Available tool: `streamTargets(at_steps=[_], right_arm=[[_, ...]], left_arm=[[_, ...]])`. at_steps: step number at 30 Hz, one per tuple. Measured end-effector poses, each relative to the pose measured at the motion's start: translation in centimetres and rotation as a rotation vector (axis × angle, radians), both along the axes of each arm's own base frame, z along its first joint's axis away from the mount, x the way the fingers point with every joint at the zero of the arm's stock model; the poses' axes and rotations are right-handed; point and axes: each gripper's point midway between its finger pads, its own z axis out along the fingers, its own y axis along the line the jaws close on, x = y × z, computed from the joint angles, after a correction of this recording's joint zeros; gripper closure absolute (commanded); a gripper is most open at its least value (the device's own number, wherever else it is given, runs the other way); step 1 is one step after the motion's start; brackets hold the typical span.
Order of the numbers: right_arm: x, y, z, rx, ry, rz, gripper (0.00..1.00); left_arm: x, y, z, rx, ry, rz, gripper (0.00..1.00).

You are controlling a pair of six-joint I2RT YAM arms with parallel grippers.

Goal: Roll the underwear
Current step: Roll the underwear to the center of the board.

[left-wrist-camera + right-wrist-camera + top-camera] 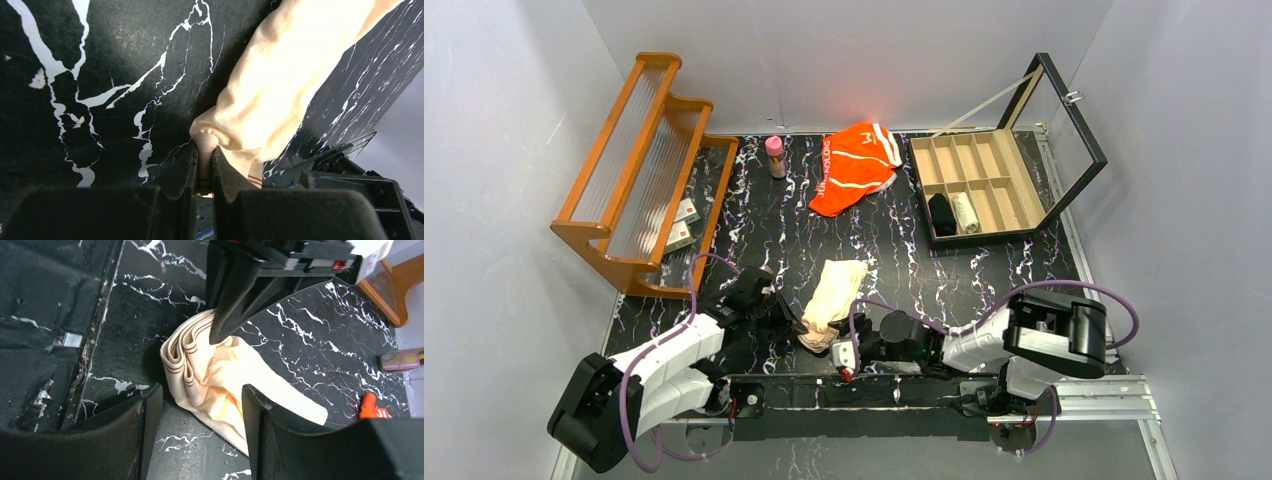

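Underwear, top view: the beige pair lies as a long, narrow folded strip on the black marbled table. It sits close to the near edge, between the two grippers, with its near end bunched. The orange pair, with white stripes and trim, lies crumpled at the far edge, between a pink-capped bottle and an open compartment box. A wooden rack stands far left. The left gripper is at the strip's left near side. The right gripper is just beside its near end.

Left wrist view: the fingers are clenched on a small pinched fold of the beige cloth. The rest runs up and to the right, pale cream and smooth, with soft creases only at the pinch.

Right wrist view: the jaws stand apart, released and gripping nothing, and the bunched end sits between them. The layered edges there curl into loops marked with thin brown double lines. The left gripper's dark fingers meet the far side of the bunch. The remaining cloth trails flat to the right.
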Motion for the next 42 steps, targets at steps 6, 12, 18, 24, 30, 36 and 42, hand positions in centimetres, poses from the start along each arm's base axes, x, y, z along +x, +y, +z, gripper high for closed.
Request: streamTargets(at_steps=[6,12,18,24,30,36,42], right_arm=[[-0.6,1.0,-1.6,-0.058,-0.100,0.058,0.36],[-1.3,2.6,-2.5,-0.060,-0.189,0.099,0.51],[-0.5,3.0,-3.4,-0.061,-0.253,0.058,0.87],[-0.5,2.6,-2.3,0.053,-0.075,-0.057,0.99],[-1.6,1.4,-2.0,0.180,0.258,-0.159,0.99],[-1.4,1.1,-1.6,0.279,0.591,-0.272,0.98],[-0.1,-0.4,-1.9,0.355,0.844,-0.418,0.97]], left_arm=[[0.0,0.0,0.1,-0.003,0.008,0.019,1.00],[0.0,0.1,0.1,-0.003,0.015,0.033,1.00],[0.1,0.2,0.1,-0.001,0.016,0.047,1.00],[0.4,0.3,1.1,-0.019,-0.024,0.067,0.35],[1.3,0.4,3.4,-0.062,-0.130,0.094,0.29],[1.4,0.6,3.5,-0.055,-0.149,0.090,0.28],[1.5,0.5,3.8,-0.052,-0.182,0.060,0.25]])
